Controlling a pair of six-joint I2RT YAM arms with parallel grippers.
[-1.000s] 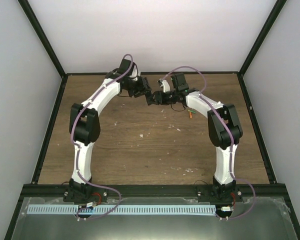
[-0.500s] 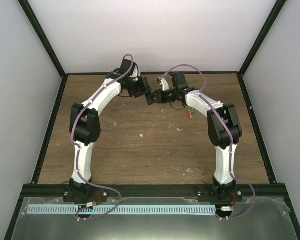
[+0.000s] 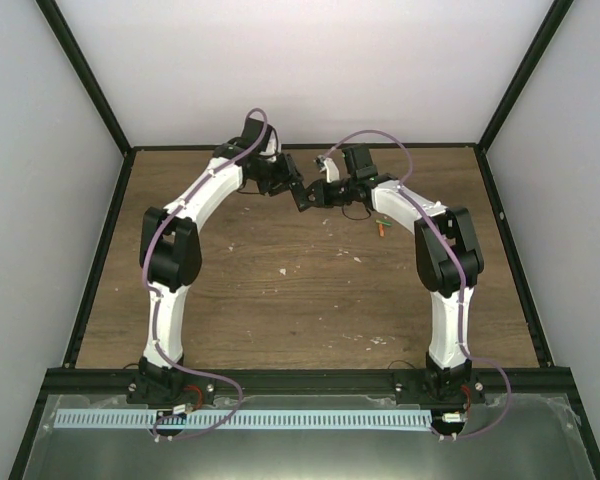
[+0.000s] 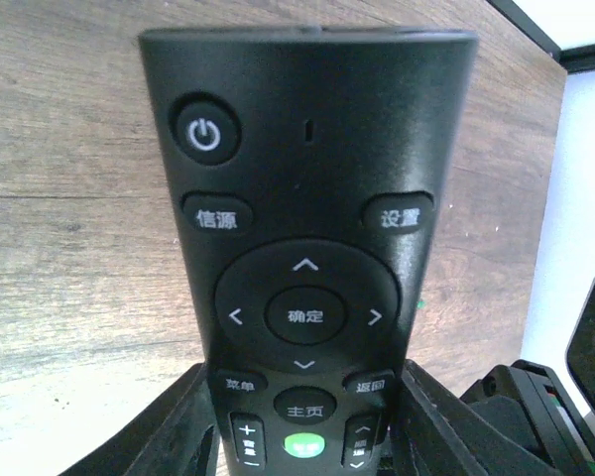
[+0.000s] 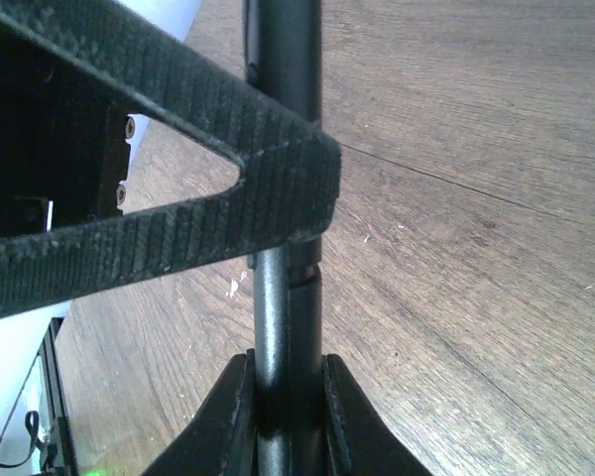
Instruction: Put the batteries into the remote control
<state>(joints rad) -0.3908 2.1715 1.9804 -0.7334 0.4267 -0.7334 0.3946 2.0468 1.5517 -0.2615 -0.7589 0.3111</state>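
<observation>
The black remote control is held off the table at the far centre, between both grippers. My left gripper is shut on its lower sides, button face toward the left wrist camera. My right gripper is shut on the same remote, seen edge-on, clamping its front and back. A ribbed finger of the left gripper crosses in front of the remote in the right wrist view. The batteries, orange with green ends, lie on the wood just left of the right arm. From above, the left gripper and right gripper meet tip to tip.
The wooden table has pale chipped specks near its middle. Black frame posts and white walls enclose it on three sides. The right arm's purple cable loops over the wrist near the back edge.
The right wrist has stayed in place. The right gripper has closed on the remote.
</observation>
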